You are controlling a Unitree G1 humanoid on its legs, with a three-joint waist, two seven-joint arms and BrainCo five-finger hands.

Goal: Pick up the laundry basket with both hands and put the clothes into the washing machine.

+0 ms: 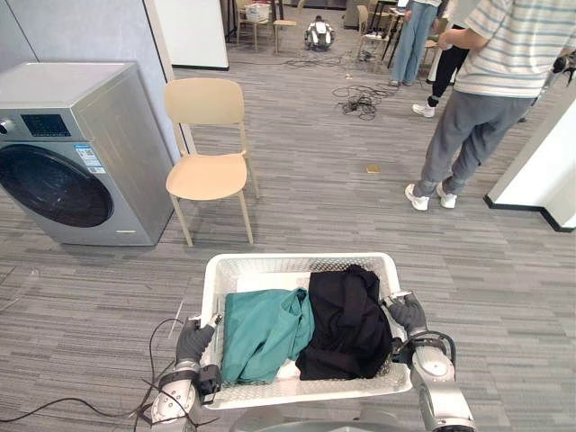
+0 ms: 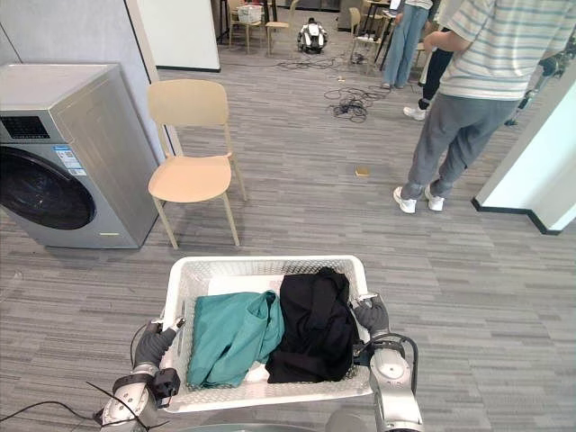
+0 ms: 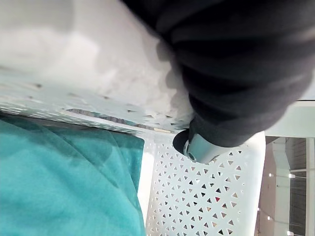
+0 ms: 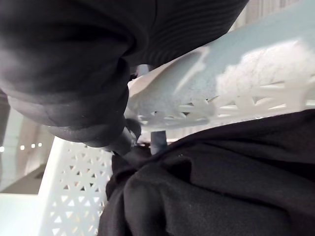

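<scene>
A white perforated laundry basket (image 1: pixel 297 262) rides at six o'clock in the head view, held above the grey carpeted floor (image 1: pixel 90 297) between the robot's two hands. The left hand (image 1: pixel 192 342) is clamped on the basket's rim at nine o'clock, and its wrist view shows one dark-tipped finger (image 3: pixel 199 147) hooked inside against the latticed wall. The right hand (image 1: pixel 408 314) grips the opposite rim at three o'clock, fingers curled over the edge beside the load. Inside the basket a teal garment (image 1: pixel 261 333) lies bunched on the left half and a black garment (image 1: pixel 346 324) is heaped on the right, the two touching at the middle, with the bare white basket floor showing beneath them toward twelve o'clock. The grey front-loading washing machine (image 1: pixel 76 153) stands at ten o'clock, well apart from the basket, its dark round door facing the room. A beige chair (image 1: pixel 209 175) sits just beside the machine at eleven o'clock. At one o'clock a person (image 1: pixel 486 99) in a striped top and grey trousers stands on the carpet, near a tangle of cables (image 1: pixel 360 99) on the floor.
</scene>
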